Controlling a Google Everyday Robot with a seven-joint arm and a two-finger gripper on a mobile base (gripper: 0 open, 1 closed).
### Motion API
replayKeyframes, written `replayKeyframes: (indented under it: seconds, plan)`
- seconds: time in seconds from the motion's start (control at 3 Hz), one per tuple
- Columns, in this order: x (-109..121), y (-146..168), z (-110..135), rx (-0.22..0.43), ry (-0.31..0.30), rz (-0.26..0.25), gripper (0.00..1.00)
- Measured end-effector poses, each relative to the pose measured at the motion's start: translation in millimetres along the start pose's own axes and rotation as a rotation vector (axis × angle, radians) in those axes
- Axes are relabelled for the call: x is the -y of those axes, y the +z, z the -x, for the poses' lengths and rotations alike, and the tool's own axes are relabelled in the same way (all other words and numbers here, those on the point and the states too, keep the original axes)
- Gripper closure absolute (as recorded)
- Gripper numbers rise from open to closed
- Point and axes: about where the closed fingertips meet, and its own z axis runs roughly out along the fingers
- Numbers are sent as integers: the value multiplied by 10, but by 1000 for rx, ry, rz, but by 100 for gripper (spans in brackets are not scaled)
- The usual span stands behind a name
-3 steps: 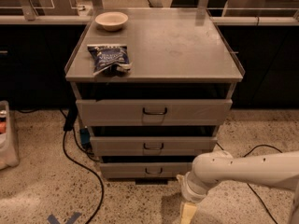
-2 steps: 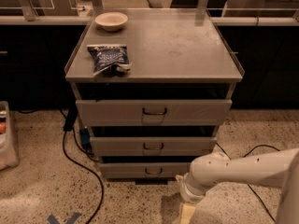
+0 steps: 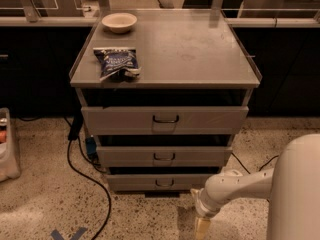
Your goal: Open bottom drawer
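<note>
A grey metal cabinet [image 3: 165, 59] has three drawers. The bottom drawer [image 3: 160, 182] has the slimmest front and a small dark loop handle [image 3: 164, 184]; its front sits near the floor, stepped back under the middle drawer [image 3: 164, 156] and the widest top drawer [image 3: 165, 120]. My gripper [image 3: 202, 228] hangs at the end of the white arm [image 3: 235, 186], low near the floor, to the right of and in front of the bottom drawer's handle, apart from it.
A white bowl [image 3: 119, 22] and a blue snack bag [image 3: 117, 62] lie on the cabinet top. A black cable [image 3: 85, 174] runs over the speckled floor at the cabinet's left. A white container [image 3: 7, 144] stands at far left. Dark counters line the back.
The arm and gripper have moved down. The drawers have not moved.
</note>
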Motion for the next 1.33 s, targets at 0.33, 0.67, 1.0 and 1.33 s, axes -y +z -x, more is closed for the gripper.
replayKeyframes:
  seconds: [0.33,0.67,1.0,1.33]
  plan:
    - [194,240,-185,53,8,-39,0]
    - [358,434,-272,114,12,-54,0]
    - [564,716,-237,201,-4,-65,0]
    - [565,717,-238,201,-4,-65,0]
